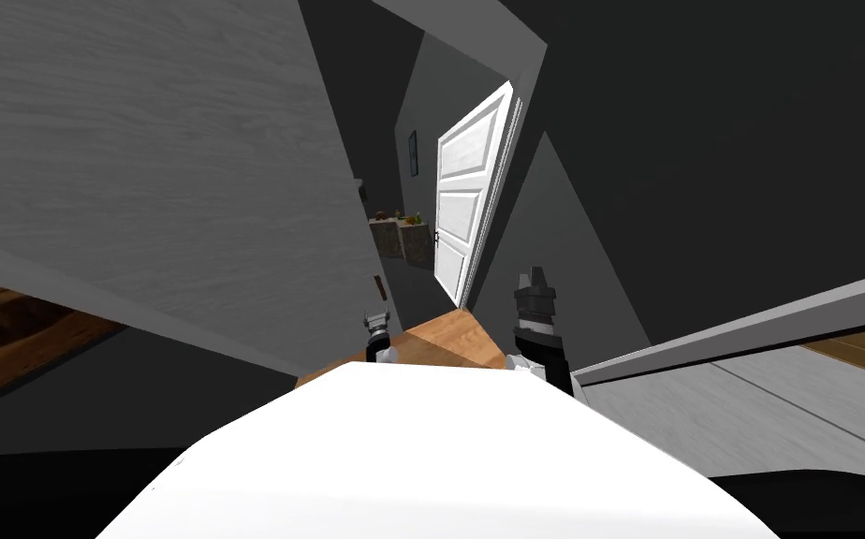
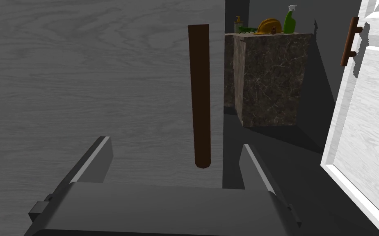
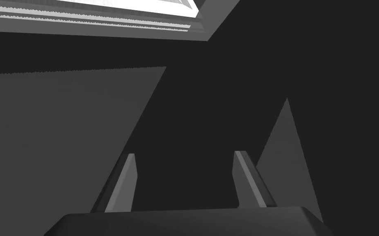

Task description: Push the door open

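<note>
Facing the grey wood-grain door, the left gripper has its fingers spread wide and empty, with the door's dark brown bar handle in line between them. The right gripper is likewise spread and empty before a dark wall. Past the door's edge, a marbled counter carries a green spray bottle and a yellow helmet. A white panelled door stands ajar nearby.

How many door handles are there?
2. One long dark handle on the grey door, just ahead of the left end effector; one brown handle on the white door farther off. More may be hidden.
</note>
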You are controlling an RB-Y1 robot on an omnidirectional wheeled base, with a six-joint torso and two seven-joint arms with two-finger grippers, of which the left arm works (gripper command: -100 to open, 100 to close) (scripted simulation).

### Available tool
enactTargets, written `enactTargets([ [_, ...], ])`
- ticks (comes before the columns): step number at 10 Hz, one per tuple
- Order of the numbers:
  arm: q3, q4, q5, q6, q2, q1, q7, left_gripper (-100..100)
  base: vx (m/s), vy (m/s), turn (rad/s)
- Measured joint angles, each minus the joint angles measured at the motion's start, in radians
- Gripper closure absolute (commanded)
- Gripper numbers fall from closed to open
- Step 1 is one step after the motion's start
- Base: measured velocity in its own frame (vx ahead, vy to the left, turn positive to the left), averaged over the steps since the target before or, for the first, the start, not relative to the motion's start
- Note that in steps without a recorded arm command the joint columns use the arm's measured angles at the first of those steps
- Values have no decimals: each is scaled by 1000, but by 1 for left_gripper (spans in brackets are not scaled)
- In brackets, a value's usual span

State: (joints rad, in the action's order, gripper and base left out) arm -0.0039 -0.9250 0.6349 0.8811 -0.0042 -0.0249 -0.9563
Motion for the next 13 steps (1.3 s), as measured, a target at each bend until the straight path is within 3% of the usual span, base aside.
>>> enactTargets([
  [4, -1, 78, 36, 16, -24, 30, -53, -100, 82, 79, -106],
  [6, -1, 95, 48, 17, -31, 35, -71, -100, 58, 49, -25],
  [8, 1, 102, 50, 20, 6, 35, -77, -100, 165, 71, -26],
  [9, 2, 107, 51, 23, 16, 38, -80, -100, 151, 83, -25],
  [11, 3, 110, 53, 27, 32, 34, -86, -100, 188, 82, -31],
  [13, 5, 114, 54, 31, 31, 30, -93, -100, 190, 98, -32],
])
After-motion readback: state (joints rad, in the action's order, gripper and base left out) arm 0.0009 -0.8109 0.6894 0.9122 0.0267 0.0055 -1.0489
